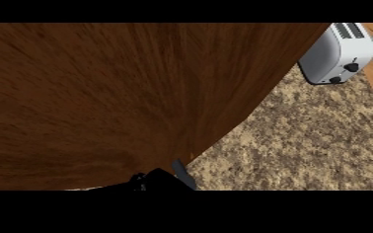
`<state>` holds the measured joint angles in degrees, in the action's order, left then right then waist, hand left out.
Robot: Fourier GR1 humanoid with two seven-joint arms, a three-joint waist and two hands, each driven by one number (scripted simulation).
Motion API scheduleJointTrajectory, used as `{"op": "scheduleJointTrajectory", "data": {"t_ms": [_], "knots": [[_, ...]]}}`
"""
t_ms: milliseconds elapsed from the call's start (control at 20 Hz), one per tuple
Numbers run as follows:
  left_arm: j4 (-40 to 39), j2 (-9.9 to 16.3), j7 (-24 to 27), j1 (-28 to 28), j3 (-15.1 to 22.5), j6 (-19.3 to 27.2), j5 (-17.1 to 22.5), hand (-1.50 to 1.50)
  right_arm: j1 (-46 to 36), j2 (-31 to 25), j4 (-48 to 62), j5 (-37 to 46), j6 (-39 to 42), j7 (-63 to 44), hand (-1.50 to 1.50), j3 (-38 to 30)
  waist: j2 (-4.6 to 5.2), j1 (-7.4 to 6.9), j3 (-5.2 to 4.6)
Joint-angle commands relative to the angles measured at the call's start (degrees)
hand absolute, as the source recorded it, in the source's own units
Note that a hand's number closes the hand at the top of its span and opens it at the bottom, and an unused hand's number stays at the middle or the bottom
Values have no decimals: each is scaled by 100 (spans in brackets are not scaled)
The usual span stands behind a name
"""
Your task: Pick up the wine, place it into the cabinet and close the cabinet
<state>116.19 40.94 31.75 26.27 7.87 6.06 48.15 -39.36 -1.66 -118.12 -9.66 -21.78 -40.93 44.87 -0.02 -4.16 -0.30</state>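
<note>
A large dark brown wooden cabinet panel point(124, 94) fills most of the head view, from the left edge to a slanted edge at the right. At the bottom centre a black hand point(157, 181) shows just below the panel, mostly hidden, with one of its dark grey fingers beside it. I cannot tell which hand this is or how its fingers stand. The wine is hidden from view.
A white toaster point(336, 54) stands at the upper right on the speckled tan counter point(306, 143), which shows to the right of the wooden panel.
</note>
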Motion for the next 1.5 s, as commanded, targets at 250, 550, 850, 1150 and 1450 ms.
{"op": "scheduleJointTrajectory", "data": {"t_ms": [250,550,850,1150,1450], "knots": [[-265,125,-61,47,-608,-575,435,-150,-2622,163,2725,-1348,-308,776,150,-891,53,-55,8],[-445,405,-429,-339,-1056,-737,799,-150,-3642,165,4173,-2651,186,1275,150,-1282,104,-69,10],[-507,456,-427,-351,-1294,-912,924,-150,-3620,165,5010,-4176,2084,817,150,-1338,133,-118,11],[-219,463,-589,166,-1684,-978,1044,-150,-3736,113,6426,-3639,2364,1972,150,-1827,43,66,29],[-513,459,-665,14,-1829,-1181,1135,-150,-3773,-94,7491,-3217,2315,2951,150,-2165,86,137,23]]}}
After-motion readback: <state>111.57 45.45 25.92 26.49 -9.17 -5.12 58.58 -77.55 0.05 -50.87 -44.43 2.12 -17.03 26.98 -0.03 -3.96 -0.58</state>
